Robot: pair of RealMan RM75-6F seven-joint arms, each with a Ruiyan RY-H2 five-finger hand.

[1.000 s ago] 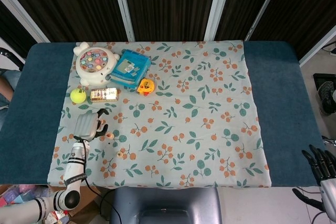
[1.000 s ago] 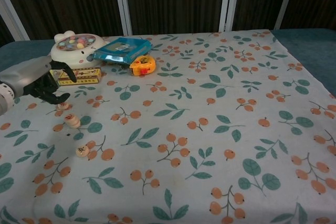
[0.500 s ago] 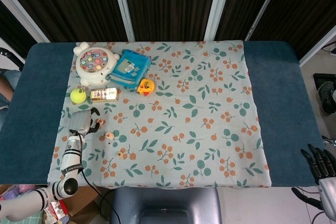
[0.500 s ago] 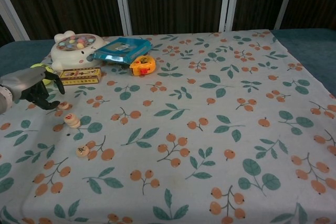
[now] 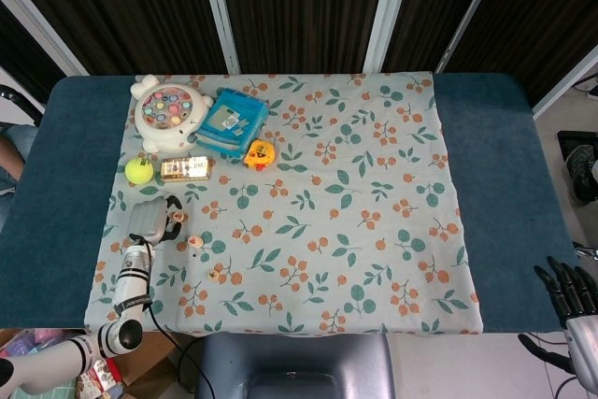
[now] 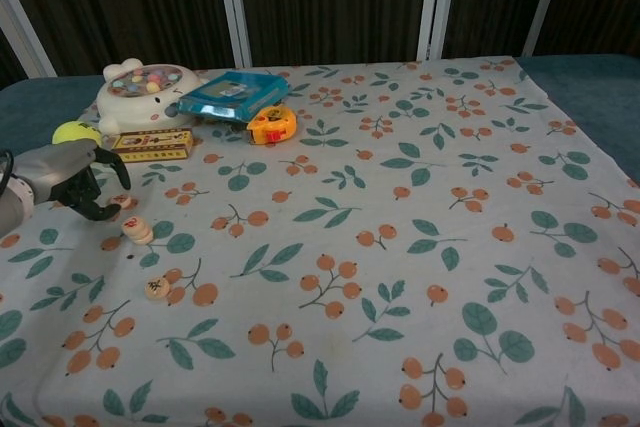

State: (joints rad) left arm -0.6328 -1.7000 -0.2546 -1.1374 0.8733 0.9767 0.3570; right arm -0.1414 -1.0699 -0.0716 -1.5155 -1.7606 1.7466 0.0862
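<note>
My left hand (image 6: 62,179) is down on the table at the frame's left edge, fingers curled, gripping nothing; small wooden discs (image 6: 136,231) lie just beside it. Right hand (image 5: 572,294) sits lower right, fingers spread.

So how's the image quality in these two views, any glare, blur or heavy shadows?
Head view: even, soft overhead light, some glare on the small yellow box, sharp across the floral cloth; the right hand sits at the frame corner, partly cut off. Chest view: the left hand is crisp, casting a faint shadow on the cloth; the dark curtain behind is underexposed.
</note>
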